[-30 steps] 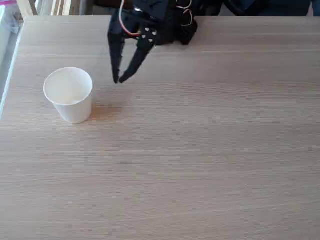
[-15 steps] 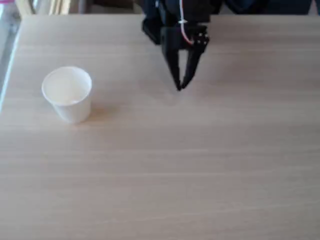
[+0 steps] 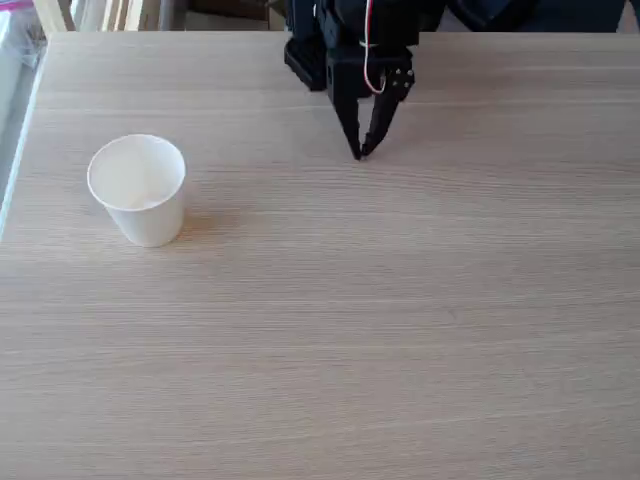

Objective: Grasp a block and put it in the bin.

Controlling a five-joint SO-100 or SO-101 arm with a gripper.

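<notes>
One white paper cup, the bin (image 3: 137,190), is seen at the left of the fixed view, standing upright on the pale wood-grain bench (image 3: 320,330) with its rolled rim up and its wide mouth open to the camera. A soft shadow is thrown to the right of its base. Nothing can be made out against the white of its inside, so whether the block lies in there cannot be told, and no block is seen on the bench surface either.

Moving right, a broad stretch of bare bench is crossed before the arm is reached. The black arm (image 3: 345,40) is seen coming in from the top edge, right of the cup and well apart from it, with a red and white wire looped down its front. The gripper (image 3: 360,152) is pointed down and toward the camera, its two dark fingers drawn together so that the tips meet in a narrow point; only a thin sliver of bench is seen between the fingers higher up. Nothing is seen pinched between them. The tips are placed just above or at the bench surface, and which of the two cannot be told from this angle.

Further right, plain bench is shown out to the edge of the picture, with dark shapes along the far edge at top right
</notes>
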